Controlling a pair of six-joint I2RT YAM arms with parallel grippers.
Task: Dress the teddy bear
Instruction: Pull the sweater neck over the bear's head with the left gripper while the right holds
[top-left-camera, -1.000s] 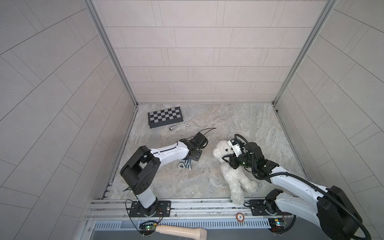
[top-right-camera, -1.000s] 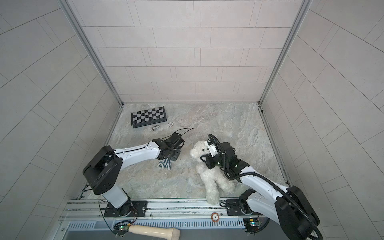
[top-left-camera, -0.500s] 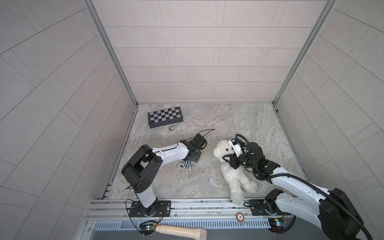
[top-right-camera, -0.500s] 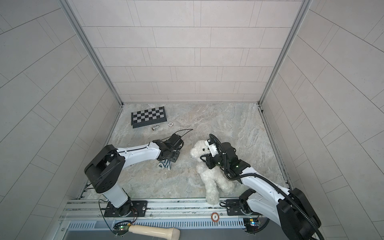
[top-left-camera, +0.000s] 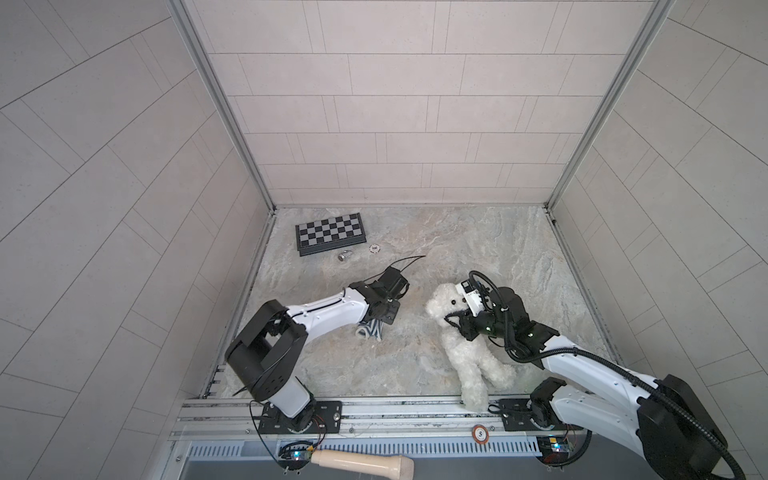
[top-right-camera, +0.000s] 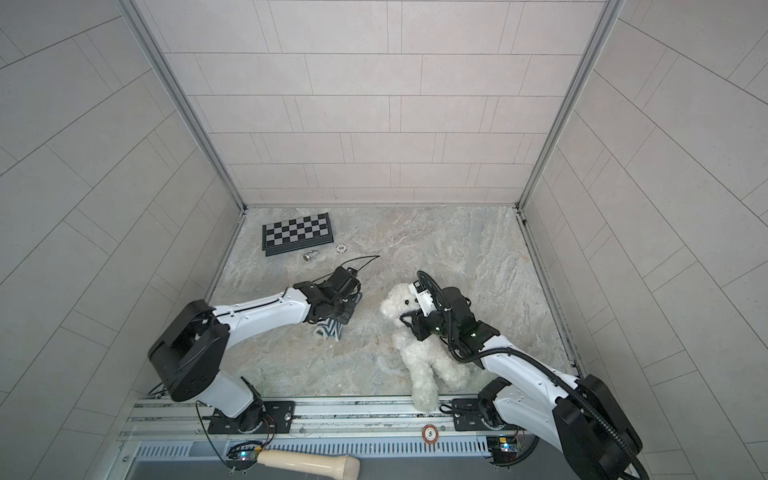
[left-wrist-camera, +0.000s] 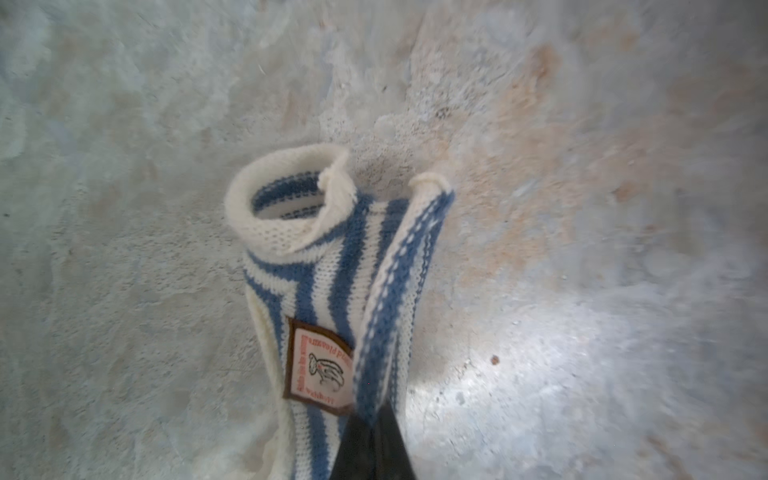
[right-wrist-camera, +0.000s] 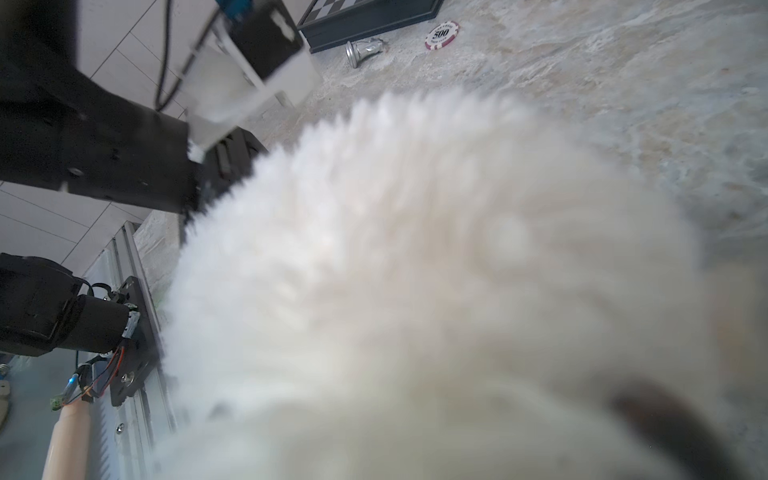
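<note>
The fluffy white teddy bear (top-left-camera: 467, 353) (top-right-camera: 419, 357) lies on its back at the front right of the stone floor, with its head toward the back wall. My right gripper (top-left-camera: 455, 323) (top-right-camera: 409, 323) is shut on the bear at its neck, just below the muzzle. White fur (right-wrist-camera: 415, 291) fills the right wrist view and hides the jaws. A small blue-and-white striped shirt (top-left-camera: 370, 331) (top-right-camera: 328, 330) (left-wrist-camera: 332, 257) lies crumpled left of the bear. My left gripper (top-left-camera: 384, 316) (left-wrist-camera: 376, 415) is shut on the shirt's folded edge, beside its sewn label.
A folded chessboard (top-left-camera: 330, 232) sits at the back left, with a poker chip (top-left-camera: 375, 248) (right-wrist-camera: 441, 35) and a fallen silver chess piece (top-left-camera: 344, 255) (right-wrist-camera: 363, 50) in front of it. The metal rail (top-left-camera: 374, 409) runs along the front edge; one bear leg overhangs it.
My left gripper has closed on the shirt's edge. The right arm and the bear have stayed where they were.
</note>
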